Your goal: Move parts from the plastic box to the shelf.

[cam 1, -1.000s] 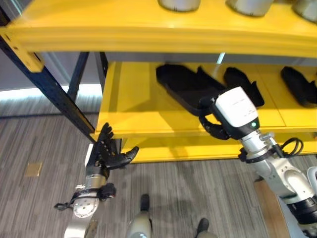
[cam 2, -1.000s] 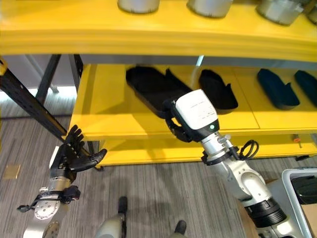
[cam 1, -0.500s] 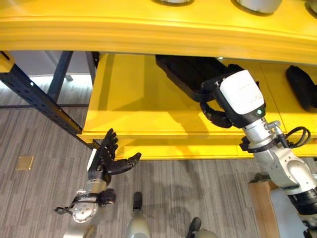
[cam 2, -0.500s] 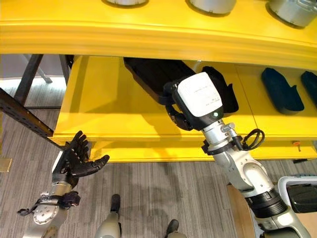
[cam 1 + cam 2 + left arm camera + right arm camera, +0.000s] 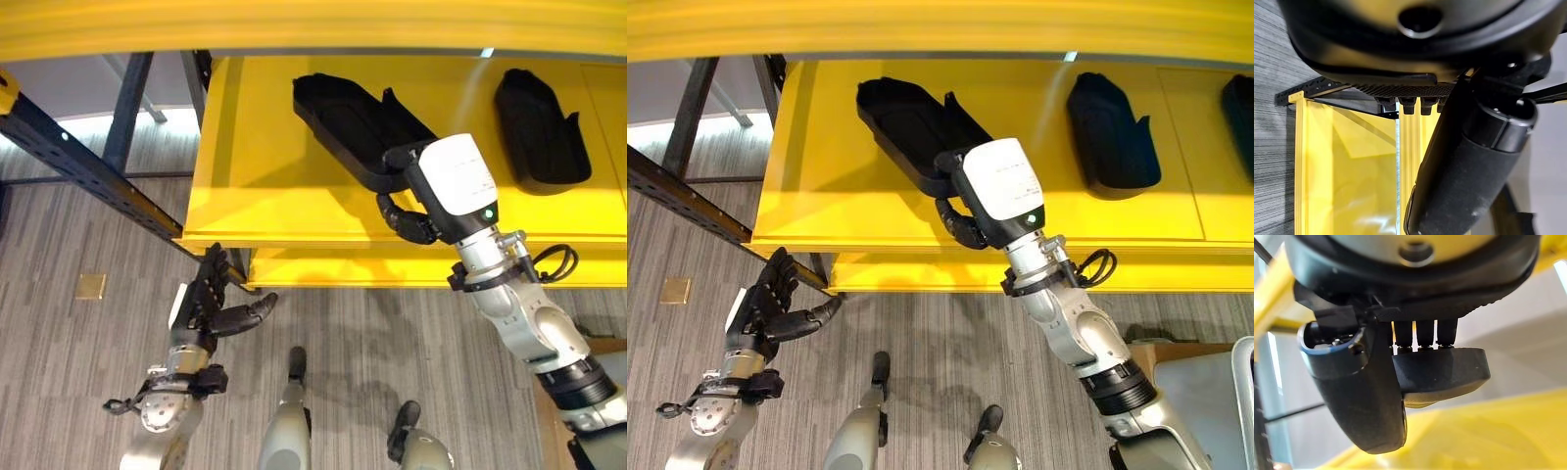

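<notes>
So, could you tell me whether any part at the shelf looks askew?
Yes: the black part held by the right hand is angled diagonally above the yellow shelf, while the neighbouring part sits much straighter.

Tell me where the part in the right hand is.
In the eye views the black part is above the yellow shelf, left of another black part, its near end gripped by the right hand.

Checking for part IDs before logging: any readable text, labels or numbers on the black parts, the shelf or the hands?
None readable.
Black part held by the right hand: no label or number visible.
Second black part on the yellow shelf: plain, no markings.
Shelf: no tags or signs.
Left hand: no print visible.
</notes>
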Motion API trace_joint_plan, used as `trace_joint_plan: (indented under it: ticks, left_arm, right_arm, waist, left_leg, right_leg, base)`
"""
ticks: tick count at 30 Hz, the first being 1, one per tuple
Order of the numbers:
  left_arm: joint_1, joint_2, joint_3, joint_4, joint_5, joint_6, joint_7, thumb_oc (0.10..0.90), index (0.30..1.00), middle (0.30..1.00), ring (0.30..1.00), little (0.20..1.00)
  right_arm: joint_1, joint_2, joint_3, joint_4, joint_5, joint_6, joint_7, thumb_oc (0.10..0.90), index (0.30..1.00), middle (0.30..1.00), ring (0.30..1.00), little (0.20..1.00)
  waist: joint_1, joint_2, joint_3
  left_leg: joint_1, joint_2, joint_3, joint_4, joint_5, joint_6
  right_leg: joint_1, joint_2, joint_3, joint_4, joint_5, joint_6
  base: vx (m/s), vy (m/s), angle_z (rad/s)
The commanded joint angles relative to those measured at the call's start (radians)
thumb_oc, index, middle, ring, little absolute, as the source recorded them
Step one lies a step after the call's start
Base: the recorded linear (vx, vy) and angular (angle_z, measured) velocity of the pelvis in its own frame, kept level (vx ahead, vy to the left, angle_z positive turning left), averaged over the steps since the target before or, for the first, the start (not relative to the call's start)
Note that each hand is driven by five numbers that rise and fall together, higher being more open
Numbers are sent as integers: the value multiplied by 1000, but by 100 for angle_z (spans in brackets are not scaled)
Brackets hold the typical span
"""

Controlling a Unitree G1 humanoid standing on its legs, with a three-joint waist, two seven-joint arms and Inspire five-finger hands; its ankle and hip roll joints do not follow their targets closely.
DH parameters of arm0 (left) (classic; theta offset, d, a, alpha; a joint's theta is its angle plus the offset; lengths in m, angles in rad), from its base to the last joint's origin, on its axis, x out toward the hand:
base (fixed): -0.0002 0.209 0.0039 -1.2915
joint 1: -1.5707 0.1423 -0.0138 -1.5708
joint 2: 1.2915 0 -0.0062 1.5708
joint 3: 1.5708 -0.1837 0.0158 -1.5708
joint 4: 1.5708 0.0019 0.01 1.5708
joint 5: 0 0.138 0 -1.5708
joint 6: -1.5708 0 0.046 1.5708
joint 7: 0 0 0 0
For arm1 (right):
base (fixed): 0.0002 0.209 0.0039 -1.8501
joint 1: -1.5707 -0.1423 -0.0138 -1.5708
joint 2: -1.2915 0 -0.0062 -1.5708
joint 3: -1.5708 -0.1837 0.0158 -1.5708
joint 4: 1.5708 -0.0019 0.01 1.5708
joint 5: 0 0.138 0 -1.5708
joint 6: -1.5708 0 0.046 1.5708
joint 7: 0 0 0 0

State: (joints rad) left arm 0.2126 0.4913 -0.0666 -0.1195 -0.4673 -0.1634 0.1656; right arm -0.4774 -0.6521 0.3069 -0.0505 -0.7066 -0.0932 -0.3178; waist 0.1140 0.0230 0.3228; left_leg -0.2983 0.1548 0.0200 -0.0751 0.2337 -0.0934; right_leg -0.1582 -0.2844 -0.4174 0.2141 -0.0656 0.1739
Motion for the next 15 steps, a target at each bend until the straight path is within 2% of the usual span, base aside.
trace_joint_plan:
  ticks: [1,10,15]
  left_arm:
    - [-66,47,22,-132,-21,-122,10,900,1000,1000,1000,1000]
    - [-85,58,-7,-124,-45,-136,10,900,1000,1000,1000,1000]
    - [-90,57,-20,-120,-42,-133,16,900,1000,1000,1000,1000]
  right_arm:
    - [-259,25,-30,-12,62,4,-162,400,300,300,300,300]
    - [-401,21,-20,243,140,64,-235,400,300,300,300,300]
    - [-413,49,-32,302,174,80,-264,400,300,300,300,300]
  waist:
    - [18,-22,6]
    - [41,6,75]
    - [42,11,95]
  left_leg:
    - [144,124,-18,32,-127,-75]
    - [57,107,-41,145,-164,-69]
    - [52,103,-40,151,-171,-64]
  right_leg:
    - [-75,-109,18,16,181,43]
    - [-128,-134,32,72,172,34]
    - [-144,-139,40,82,172,32]
  base:
    - [-36,16,2]
    - [-41,8,10]
    - [-8,5,2]
